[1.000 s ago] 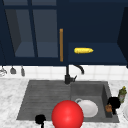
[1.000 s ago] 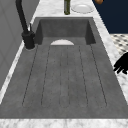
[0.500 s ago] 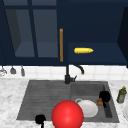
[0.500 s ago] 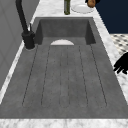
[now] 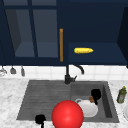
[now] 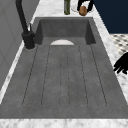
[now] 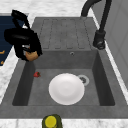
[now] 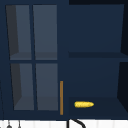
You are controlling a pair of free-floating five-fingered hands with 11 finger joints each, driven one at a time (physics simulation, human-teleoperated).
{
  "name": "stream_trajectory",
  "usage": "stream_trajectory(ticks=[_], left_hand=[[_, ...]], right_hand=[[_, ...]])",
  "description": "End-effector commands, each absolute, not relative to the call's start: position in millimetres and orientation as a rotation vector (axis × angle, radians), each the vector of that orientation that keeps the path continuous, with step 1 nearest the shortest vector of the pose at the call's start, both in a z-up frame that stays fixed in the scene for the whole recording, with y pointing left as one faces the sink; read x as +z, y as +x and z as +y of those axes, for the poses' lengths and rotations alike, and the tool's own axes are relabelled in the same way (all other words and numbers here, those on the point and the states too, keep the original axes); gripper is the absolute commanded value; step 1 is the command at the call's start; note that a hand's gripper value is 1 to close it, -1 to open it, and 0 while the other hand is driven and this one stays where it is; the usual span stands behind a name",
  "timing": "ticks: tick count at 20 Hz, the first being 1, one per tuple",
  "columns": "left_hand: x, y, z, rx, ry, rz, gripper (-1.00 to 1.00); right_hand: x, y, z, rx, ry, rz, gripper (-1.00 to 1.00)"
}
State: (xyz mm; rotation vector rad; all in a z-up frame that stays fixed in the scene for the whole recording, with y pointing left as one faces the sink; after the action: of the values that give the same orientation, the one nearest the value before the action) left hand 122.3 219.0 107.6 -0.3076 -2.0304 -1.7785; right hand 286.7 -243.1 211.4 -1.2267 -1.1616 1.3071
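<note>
Two black hands float at the sink (image 5: 30,100). The right hand (image 5: 96,94) hangs over the basin, its fingers curled round a small brown potato (image 5: 91,99) that peeks out below them; in the right side view the same hand (image 7: 23,41) grips the potato (image 7: 31,55) above the far left corner of the basin. In the left side view it (image 6: 85,3) shows at the far end with the potato (image 6: 82,10) under it.

Just below and to the left of this hand lies a white plate (image 5: 87,108) on the basin floor, well under the potato and not touching it (image 7: 66,88). A small red bit (image 7: 36,74) sits on the basin floor below the hand, and the drain (image 7: 83,79) lies beside the plate. A green bottle (image 5: 121,94) stands on the counter to the hand's right. The tap (image 5: 68,75) rises behind and to its left. High above it, a corn cob (image 5: 83,50) rests on the open cabinet shelf.

The left hand (image 5: 40,119) hovers at the front edge of the draining board, holding nothing; whether its fingers are curled I cannot tell. A red ball (image 5: 67,115) sits just to its right.
</note>
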Motion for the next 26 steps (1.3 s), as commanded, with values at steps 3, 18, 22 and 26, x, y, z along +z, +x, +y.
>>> stream_trajectory(ticks=[3,18,22,26], left_hand=[[107.6,122.3,219.0,-1.778,-0.308,-2.03,0.0],[107.6,122.3,219.0,-1.778,-0.308,-2.03,0.0],[107.6,122.3,219.0,-1.778,-0.308,-2.03,0.0],[107.6,122.3,219.0,-1.778,-0.308,-2.03,0.0]], right_hand=[[165.9,307.8,-214.6,1.304,-1.261,-1.139,1.0],[45.7,387.0,-225.2,1.301,-1.21,-1.187,1.0],[12.3,404.1,-225.1,1.315,-1.225,-1.176,1.0],[-19.4,400.9,-215.0,1.296,-1.244,-1.186,1.0]])
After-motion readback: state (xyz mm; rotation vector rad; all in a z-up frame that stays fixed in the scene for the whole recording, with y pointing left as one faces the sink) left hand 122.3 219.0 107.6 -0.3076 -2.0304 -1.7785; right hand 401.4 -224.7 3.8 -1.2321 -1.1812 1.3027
